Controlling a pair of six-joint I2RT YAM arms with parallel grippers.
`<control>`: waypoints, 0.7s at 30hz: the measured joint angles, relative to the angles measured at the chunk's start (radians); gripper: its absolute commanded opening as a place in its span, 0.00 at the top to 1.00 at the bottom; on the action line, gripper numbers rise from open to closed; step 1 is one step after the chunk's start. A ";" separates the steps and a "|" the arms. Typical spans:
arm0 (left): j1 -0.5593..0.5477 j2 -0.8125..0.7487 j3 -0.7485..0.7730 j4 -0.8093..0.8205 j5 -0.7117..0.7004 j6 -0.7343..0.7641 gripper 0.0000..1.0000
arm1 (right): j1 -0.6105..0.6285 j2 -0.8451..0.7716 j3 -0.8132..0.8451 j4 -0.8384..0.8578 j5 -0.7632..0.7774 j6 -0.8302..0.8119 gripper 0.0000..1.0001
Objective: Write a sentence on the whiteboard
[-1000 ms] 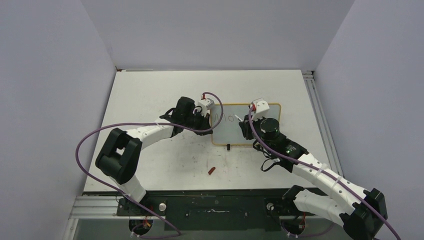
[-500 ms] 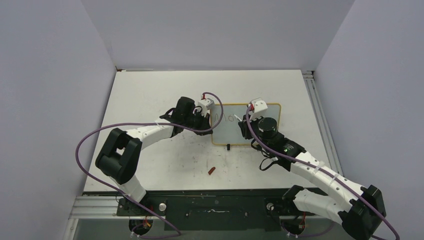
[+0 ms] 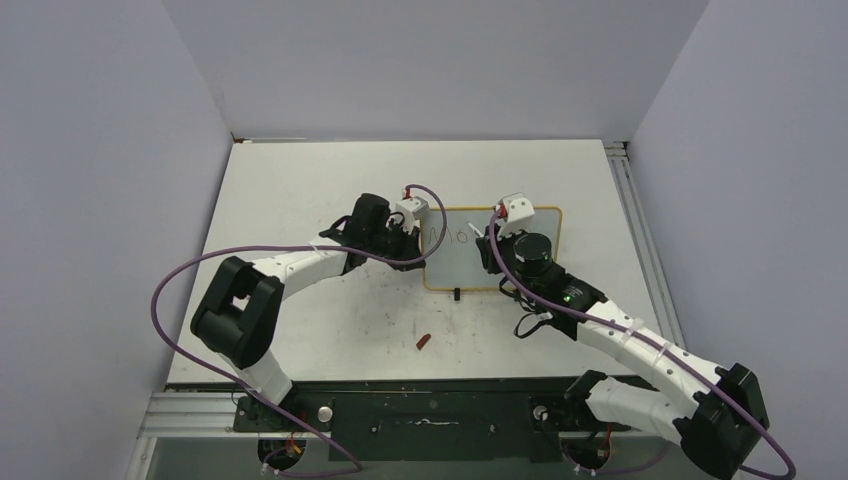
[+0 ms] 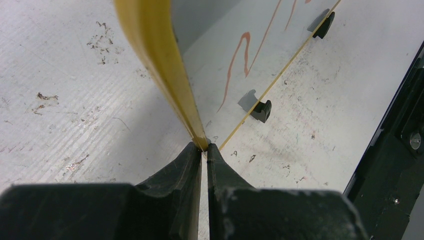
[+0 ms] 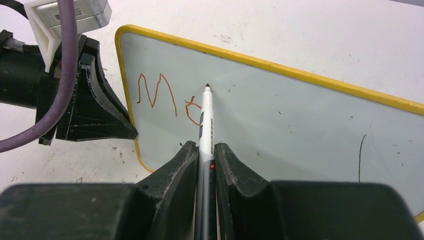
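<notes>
The sentence (image 3: 447,237) (top view) is too small to read.

The whiteboard (image 5: 300,120) is showing a pale, glossy grey-white face inside a thin yellow frame. Reddish-brown lettering (image 5: 157,95) is running across its left end, and a thin black stroke (image 5: 361,157) is showing toward its right end. The marker (image 5: 206,125) over it is showing a grey-white barrel and a black tip. The whiteboard's feet (image 4: 261,110) are showing black. A small red piece (image 3: 424,342) is lying on the white, dark-speckled table (image 3: 300,180) in front of the whiteboard.
</notes>
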 measured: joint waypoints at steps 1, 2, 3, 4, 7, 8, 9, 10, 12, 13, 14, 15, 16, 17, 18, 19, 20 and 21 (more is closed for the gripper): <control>0.000 0.000 0.000 0.000 0.000 0.000 0.95 | 0.000 0.003 0.000 0.003 0.002 0.000 0.95; 0.000 0.000 0.000 0.000 0.000 0.000 0.95 | 0.000 0.007 0.000 0.005 0.006 0.000 0.95; 0.000 0.000 0.000 0.000 0.000 0.000 0.95 | 0.000 0.009 -0.001 0.005 0.007 0.000 0.95; 0.000 0.000 0.000 0.000 0.000 0.000 0.95 | 0.000 0.009 -0.002 0.004 0.009 0.000 0.95; 0.000 0.000 0.000 0.000 0.000 0.001 0.95 | 0.000 0.009 -0.004 0.005 0.014 0.000 0.95; 0.000 0.000 0.000 0.000 0.000 0.001 0.95 | 0.000 0.009 -0.006 0.005 0.016 0.000 0.95; 0.000 0.000 0.000 0.000 0.000 0.001 0.95 | 0.000 0.009 -0.008 0.005 0.017 0.000 0.95; 0.000 0.000 0.000 0.000 0.000 0.001 0.95 | 0.000 0.009 -0.011 0.005 0.018 0.000 0.95; 0.000 -0.002 0.000 -0.001 -0.001 0.001 0.95 | 0.000 0.009 -0.016 0.005 0.019 0.002 0.95; 0.000 -0.002 0.000 -0.001 -0.003 0.001 0.95 | 0.000 0.009 -0.019 0.004 0.019 0.003 0.95; 0.000 -0.002 0.000 -0.001 -0.004 0.001 0.95 | 0.000 0.009 -0.021 0.005 0.019 0.005 0.95; 0.000 -0.002 0.000 -0.001 -0.005 0.001 0.95 | 0.000 0.008 -0.025 0.005 0.019 0.006 0.95; 0.000 -0.002 0.000 -0.002 -0.006 0.001 0.95 | 0.000 0.007 -0.030 0.004 0.019 0.008 0.95; -0.001 -0.002 0.000 -0.001 -0.007 0.001 0.95 | 0.000 0.005 -0.036 0.004 0.019 0.011 0.95; -0.001 -0.002 0.000 -0.002 -0.008 0.001 0.95 | 0.000 0.003 -0.043 0.004 0.019 0.013 0.95; -0.001 -0.002 0.000 -0.002 -0.010 0.001 0.95 | 0.000 0.000 -0.049 0.003 0.019 0.016 0.95; -0.001 -0.002 0.000 -0.002 -0.010 0.001 0.95 | 0.000 -0.002 -0.055 0.000 0.019 0.020 0.95; -0.001 -0.002 0.000 -0.002 -0.010 0.001 0.95 | 0.000 -0.004 -0.059 -0.003 0.019 0.024 0.95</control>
